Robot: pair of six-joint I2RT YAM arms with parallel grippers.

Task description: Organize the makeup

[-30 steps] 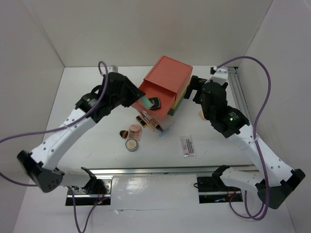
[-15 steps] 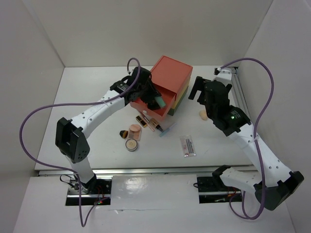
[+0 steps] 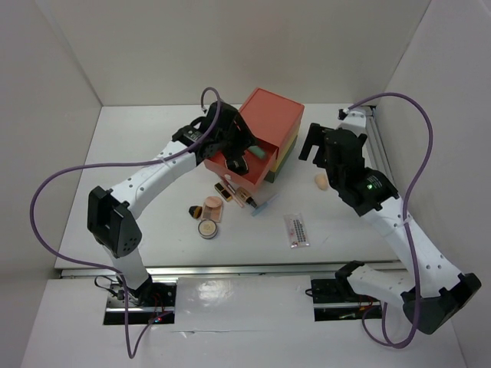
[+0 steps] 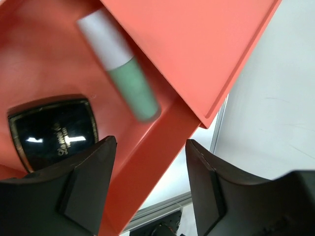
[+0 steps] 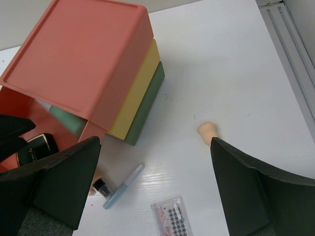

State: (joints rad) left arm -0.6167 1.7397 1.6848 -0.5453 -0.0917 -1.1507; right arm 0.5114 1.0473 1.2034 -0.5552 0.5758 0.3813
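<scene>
My left gripper (image 3: 242,151) is open over the pulled-out top drawer (image 4: 162,147) of the coral-yellow-green drawer box (image 3: 268,115). A white-green tube (image 4: 120,64) lies blurred inside the drawer, beside a black square compact (image 4: 51,130). In the top view, two round beige compacts (image 3: 207,228), lipstick tubes (image 3: 239,197), a blue stick (image 3: 261,205), a clear lash pack (image 3: 296,228) and a peach sponge (image 3: 321,182) lie on the table. My right gripper (image 5: 155,189) is open and empty, above the table right of the box, with the peach sponge (image 5: 207,132) near its right finger.
The white table (image 3: 153,176) has walls at the back and on both sides. A metal rail (image 3: 380,157) runs along the right edge and another along the front. The blue stick (image 5: 123,187) and lash pack (image 5: 171,219) lie in front of the box (image 5: 78,54).
My left gripper carried the white-green tube over the open drawer and let it go; the tube now lies in the drawer. My right gripper drew back slightly from the box.
</scene>
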